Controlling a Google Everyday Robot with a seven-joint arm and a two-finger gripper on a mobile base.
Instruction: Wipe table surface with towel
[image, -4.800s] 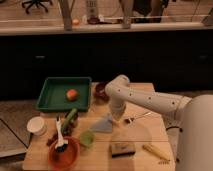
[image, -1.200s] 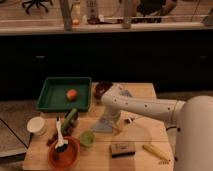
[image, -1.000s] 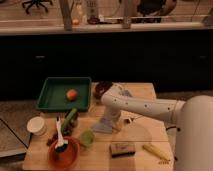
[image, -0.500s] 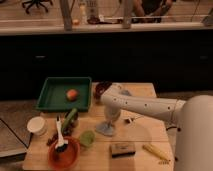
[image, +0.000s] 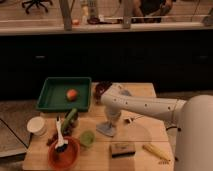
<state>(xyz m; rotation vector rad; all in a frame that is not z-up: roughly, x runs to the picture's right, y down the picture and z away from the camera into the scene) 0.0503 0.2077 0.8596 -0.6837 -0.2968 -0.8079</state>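
A pale grey towel (image: 106, 129) lies bunched on the wooden table (image: 150, 92), near its middle and a little toward the front. My gripper (image: 110, 119) points straight down onto the towel's top. It is shut on the towel and presses it to the table. The white arm reaches in from the right and bends at an elbow above the towel, which hides the gripper's tips.
A green tray (image: 52, 96) holding an orange fruit (image: 72, 94) sits at the back left, next to a dark bowl (image: 102, 88). Left of the towel are a green cup (image: 87, 138), a green bottle (image: 70, 118), a red bowl (image: 64, 152) and a white cup (image: 36, 125). A sponge (image: 121, 149) and a yellow item (image: 153, 151) lie at the front right.
The gripper and towel have shifted only slightly across the table's middle. The arm's elbow has sunk a little lower and to the left.
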